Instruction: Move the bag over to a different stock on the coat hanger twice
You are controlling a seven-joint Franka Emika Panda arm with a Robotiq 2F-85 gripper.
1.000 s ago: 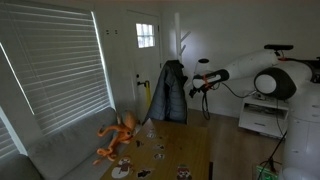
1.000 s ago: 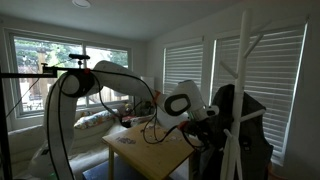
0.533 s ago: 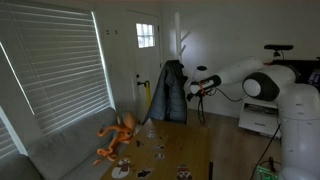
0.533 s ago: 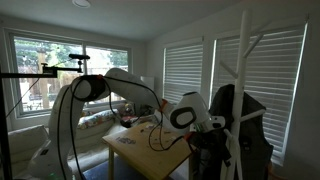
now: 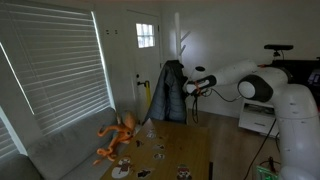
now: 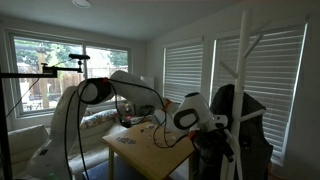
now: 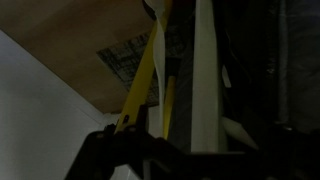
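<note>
Low in wrist view, cannot judge opening or hold of gripper (image 7: pixel 126 150). Shows close up yellow strap (image 7: pixel 143 75) beside coat hanger (image 7: pixel 205 80).

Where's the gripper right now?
In an exterior view the gripper is mid-frame, just image-right of the dark jacket on the coat hanger, below its pegs.

claw (image 5: pixel 192 88): too small, jaws unreadable | coat hanger (image 5: pixel 181 42): lower pole hidden behind jacket (image 5: pixel 170 95)
</note>
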